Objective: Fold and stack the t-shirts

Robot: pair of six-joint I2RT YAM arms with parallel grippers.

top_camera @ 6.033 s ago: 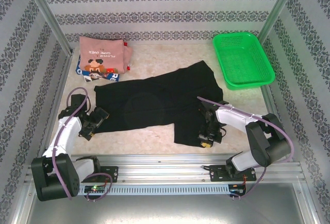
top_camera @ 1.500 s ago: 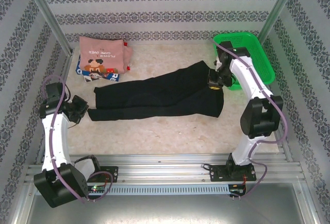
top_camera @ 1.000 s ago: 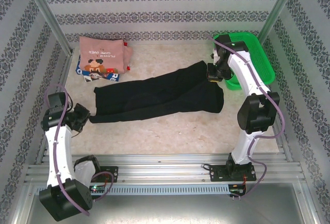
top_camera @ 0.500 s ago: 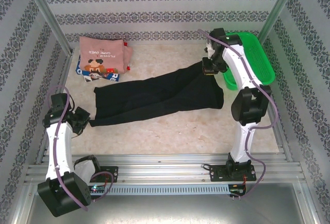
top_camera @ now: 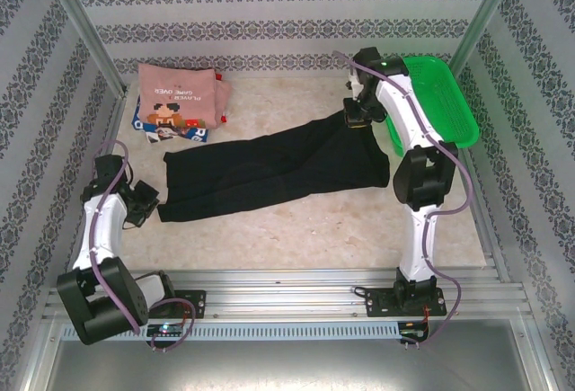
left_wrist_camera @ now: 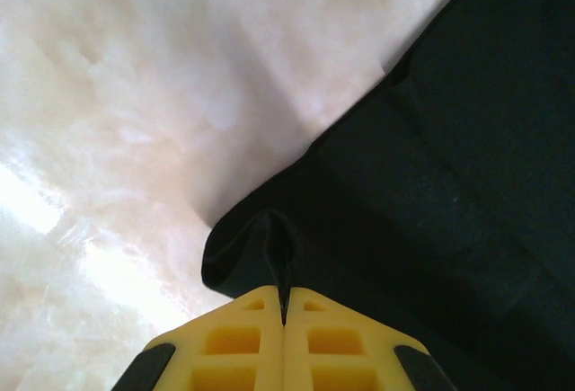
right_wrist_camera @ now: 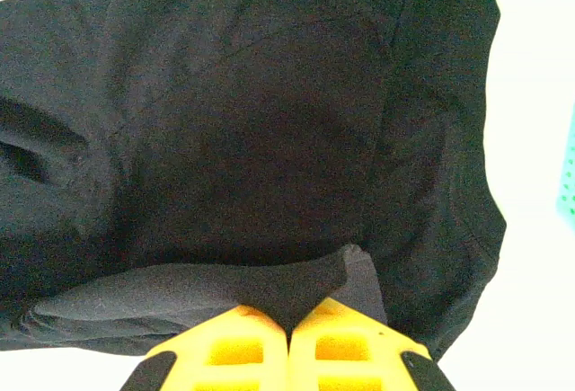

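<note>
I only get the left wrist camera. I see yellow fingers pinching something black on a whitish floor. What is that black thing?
Observer: It's a black t-shirt, lying as a long band across the table. Your left gripper pinches its left end.
Operator: Is the other arm helping?
Observer: Yes. The right gripper is shut on the shirt's far right corner, next to a green basket.
Operator: Are there more shirts?
Observer: Two. A pink t-shirt lies folded on a blue-and-white one in the far left corner.
</note>
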